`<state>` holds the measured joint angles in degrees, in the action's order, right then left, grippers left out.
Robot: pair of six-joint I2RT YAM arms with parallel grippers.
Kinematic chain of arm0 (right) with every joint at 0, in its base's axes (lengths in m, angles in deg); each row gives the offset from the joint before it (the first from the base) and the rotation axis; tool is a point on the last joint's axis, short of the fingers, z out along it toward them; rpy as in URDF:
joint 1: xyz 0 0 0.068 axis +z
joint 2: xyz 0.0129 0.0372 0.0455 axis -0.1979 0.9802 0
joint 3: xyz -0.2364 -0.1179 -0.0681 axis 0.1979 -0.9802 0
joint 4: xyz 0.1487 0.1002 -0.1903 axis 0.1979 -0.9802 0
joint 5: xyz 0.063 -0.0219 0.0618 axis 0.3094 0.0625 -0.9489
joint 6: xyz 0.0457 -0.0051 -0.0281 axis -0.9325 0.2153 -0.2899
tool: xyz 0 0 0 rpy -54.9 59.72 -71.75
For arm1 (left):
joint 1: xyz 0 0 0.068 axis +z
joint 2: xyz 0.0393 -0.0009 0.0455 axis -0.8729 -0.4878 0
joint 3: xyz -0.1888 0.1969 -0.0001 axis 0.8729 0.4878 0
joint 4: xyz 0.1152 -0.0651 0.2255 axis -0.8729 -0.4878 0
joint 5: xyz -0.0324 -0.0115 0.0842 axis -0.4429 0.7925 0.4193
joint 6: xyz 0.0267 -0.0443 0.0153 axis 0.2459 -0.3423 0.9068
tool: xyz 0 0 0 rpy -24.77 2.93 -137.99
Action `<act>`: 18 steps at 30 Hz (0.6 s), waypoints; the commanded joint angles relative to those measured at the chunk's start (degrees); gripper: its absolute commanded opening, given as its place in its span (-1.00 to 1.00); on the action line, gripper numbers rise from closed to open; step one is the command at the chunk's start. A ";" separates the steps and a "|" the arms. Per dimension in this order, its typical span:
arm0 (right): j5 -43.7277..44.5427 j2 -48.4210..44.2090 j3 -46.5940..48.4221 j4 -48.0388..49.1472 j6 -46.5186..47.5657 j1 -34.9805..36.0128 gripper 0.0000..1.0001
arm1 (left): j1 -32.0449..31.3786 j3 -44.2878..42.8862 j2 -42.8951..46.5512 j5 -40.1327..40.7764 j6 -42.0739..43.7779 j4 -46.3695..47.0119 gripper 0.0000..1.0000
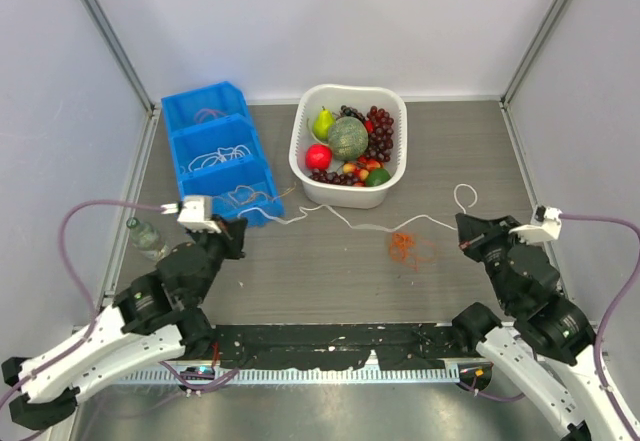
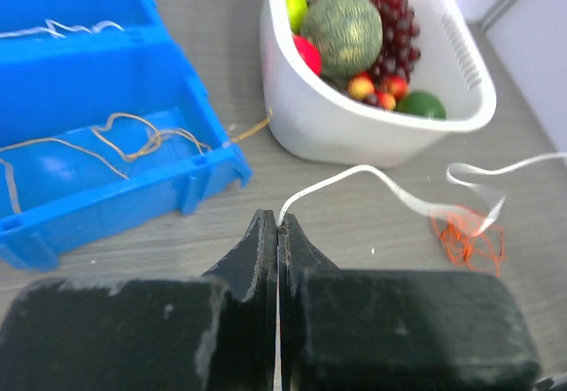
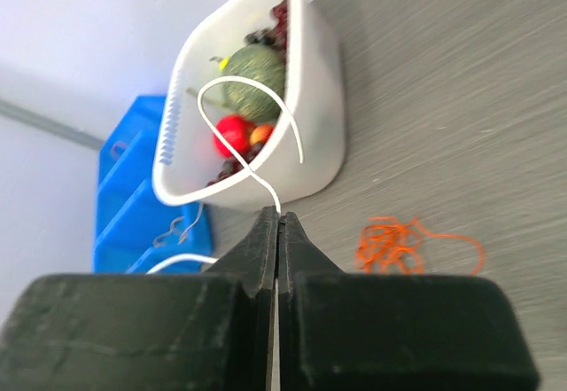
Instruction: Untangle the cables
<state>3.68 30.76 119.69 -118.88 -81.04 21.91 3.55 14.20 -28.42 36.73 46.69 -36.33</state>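
Left gripper [image 2: 278,228] and right gripper [image 3: 278,220] each clamp an end of the white cable [image 2: 390,189], likely to stretch it. The orange cable [image 2: 465,238] lies between them.

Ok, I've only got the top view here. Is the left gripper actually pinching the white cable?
Observer: Yes. The left wrist view shows the left gripper shut, the white cable emerging from between its tips.
Operator: And the right one?
Observer: The right gripper is shut too, on the cable's looped end, which curls up above its tips.
Operator: Is the orange cable free?
Observer: From the left wrist, the white cable overlaps its edge; whether they are threaded together, I cannot tell.
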 commanded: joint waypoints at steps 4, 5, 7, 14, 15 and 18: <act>16.51 -6.23 0.80 -5.94 1.43 0.08 -0.99 | 0.21 -4.48 11.43 11.94 3.56 -8.85 -1.00; 17.13 -7.02 0.80 -6.64 1.34 0.08 -0.99 | 0.21 -5.27 12.05 13.08 4.17 -9.82 -1.00; 18.63 -8.42 1.16 -7.35 1.16 0.08 -0.99 | 0.30 -6.76 12.76 15.37 5.49 -11.67 -1.00; 23.90 -14.92 1.33 -10.16 -3.23 0.08 -0.99 | 0.21 -10.81 16.53 27.32 7.16 -16.95 -1.00; 23.91 -15.28 1.24 -10.08 -3.32 0.08 -0.99 | 0.21 -11.33 17.15 28.55 6.99 -17.65 -1.00; 23.47 -15.38 0.89 -9.73 -3.23 0.16 -0.99 | 0.13 -12.39 18.21 29.09 7.95 -17.39 -1.00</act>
<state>20.73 15.72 119.69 -127.97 -83.36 22.28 3.15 5.02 -12.07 55.64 52.39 -51.68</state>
